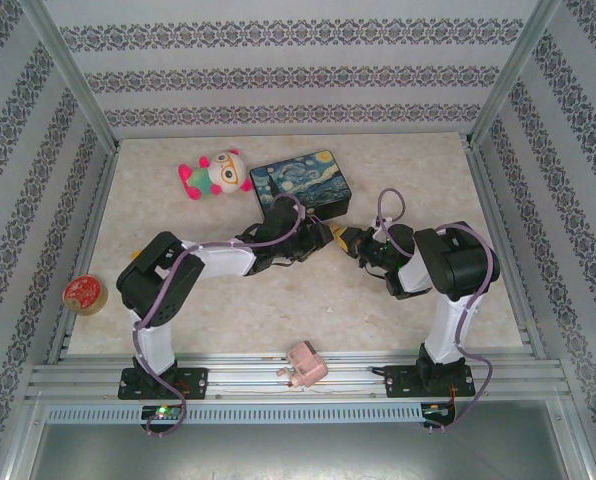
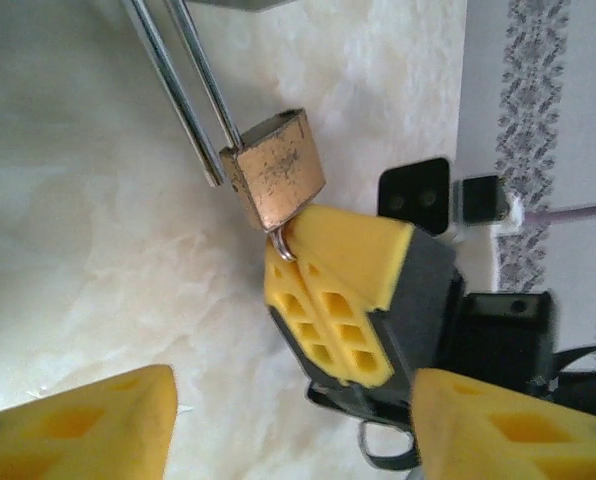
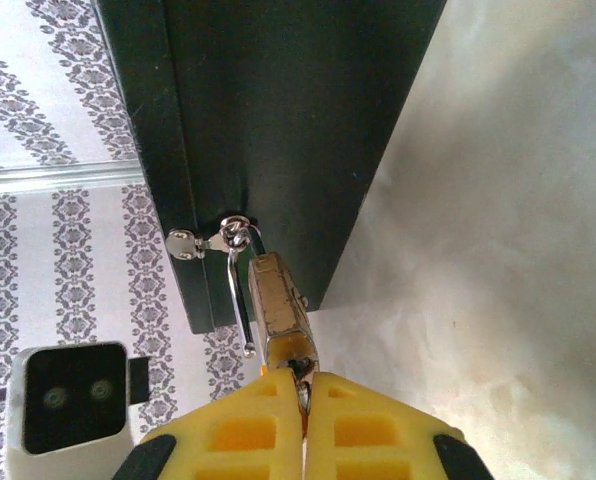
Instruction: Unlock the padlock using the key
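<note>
Brass padlock [image 3: 278,310] (on tin box [image 3: 278,120]) touches key [image 2: 283,243] in right hand [image 3: 304,395].

painted tin [image 1: 303,180], plush toy [image 1: 216,173], pink block [image 1: 305,364]

Left end effector [image 2: 293,425] spread, right [image 3: 303,400] clamped

Two arms are counted, left arm [image 1: 163,290] and right arm [image 1: 453,265], plus two grippers, left gripper [image 1: 326,234] and right gripper [image 3: 303,400]. One padlock [image 2: 275,180] and one key [image 3: 300,375] are seen. One tin box [image 1: 303,180] and one plush toy [image 1: 216,174] are spotted upper middle, one tape roll [image 1: 84,293] far left, one pink block [image 1: 305,363] bottom middle.
</note>
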